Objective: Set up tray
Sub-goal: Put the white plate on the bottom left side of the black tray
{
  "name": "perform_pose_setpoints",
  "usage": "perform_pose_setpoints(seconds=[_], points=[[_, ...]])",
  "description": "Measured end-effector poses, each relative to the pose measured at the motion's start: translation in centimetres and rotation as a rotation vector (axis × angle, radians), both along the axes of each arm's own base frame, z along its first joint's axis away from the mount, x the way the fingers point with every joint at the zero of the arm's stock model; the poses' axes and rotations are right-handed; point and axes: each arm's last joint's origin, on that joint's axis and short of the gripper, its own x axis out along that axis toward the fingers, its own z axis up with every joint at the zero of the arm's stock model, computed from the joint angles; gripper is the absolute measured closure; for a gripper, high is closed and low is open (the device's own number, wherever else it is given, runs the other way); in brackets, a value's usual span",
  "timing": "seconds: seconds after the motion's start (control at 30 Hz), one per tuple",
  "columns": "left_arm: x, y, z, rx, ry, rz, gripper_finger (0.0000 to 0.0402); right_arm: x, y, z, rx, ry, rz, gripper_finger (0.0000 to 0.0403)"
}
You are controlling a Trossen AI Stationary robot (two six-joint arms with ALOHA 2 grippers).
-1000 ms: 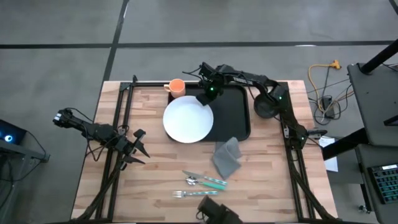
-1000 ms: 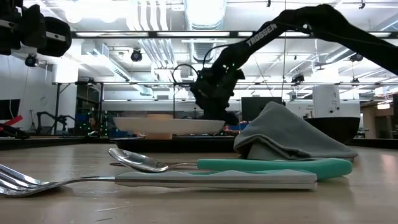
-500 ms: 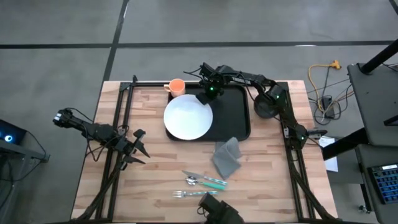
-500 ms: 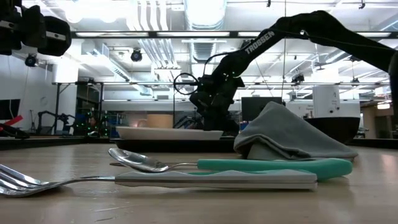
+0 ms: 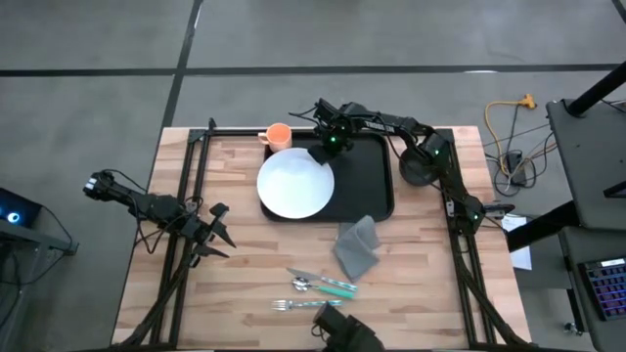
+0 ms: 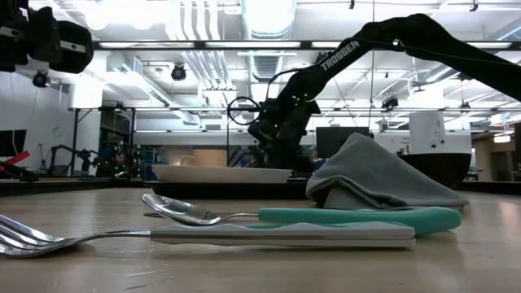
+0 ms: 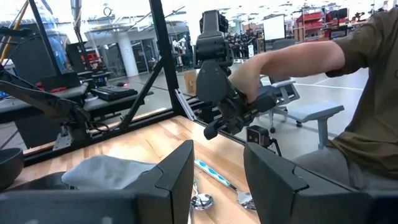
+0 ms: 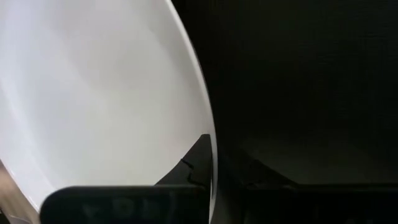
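Note:
The black tray (image 5: 364, 181) lies at the table's far middle. The round white plate (image 5: 295, 184) lies on the tray's left part; in the low view the plate (image 6: 220, 172) sits low and level. My right gripper (image 5: 328, 149) is at the plate's far right rim, shut on it. An orange cup (image 5: 279, 135) stands just beyond the plate. My left gripper (image 7: 217, 180) is open and waits over the table's left side (image 5: 210, 233), touching nothing. My right gripper pinches the plate's rim (image 8: 208, 140) at its far right side, one finger (image 8: 198, 160) over the white top face and the other below it. It comes slanting down from the far right. The plate lies flat on the tray.
A crumpled grey cloth (image 5: 357, 246) lies near the tray's near right corner. A teal-handled spoon (image 5: 323, 285) and a fork (image 5: 305, 305) lie by the near edge. A person's arm (image 7: 292, 59) shows beyond the near edge in the left wrist view.
My right gripper has gone down a little, still shut on the plate's rim. The plate, held higher a second ago, has come down and now lies low and level on the tray. It has moved only a little in the last half second.

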Motion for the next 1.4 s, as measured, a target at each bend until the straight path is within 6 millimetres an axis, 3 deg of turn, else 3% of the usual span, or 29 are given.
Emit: perform_pose_setpoints(seconds=[1.4], points=[[0.00, 0.00, 0.00, 0.000, 0.000, -0.001, 0.0279, -0.62, 0.23, -0.16, 0.015, 0.070, 0.002, 0.0393]])
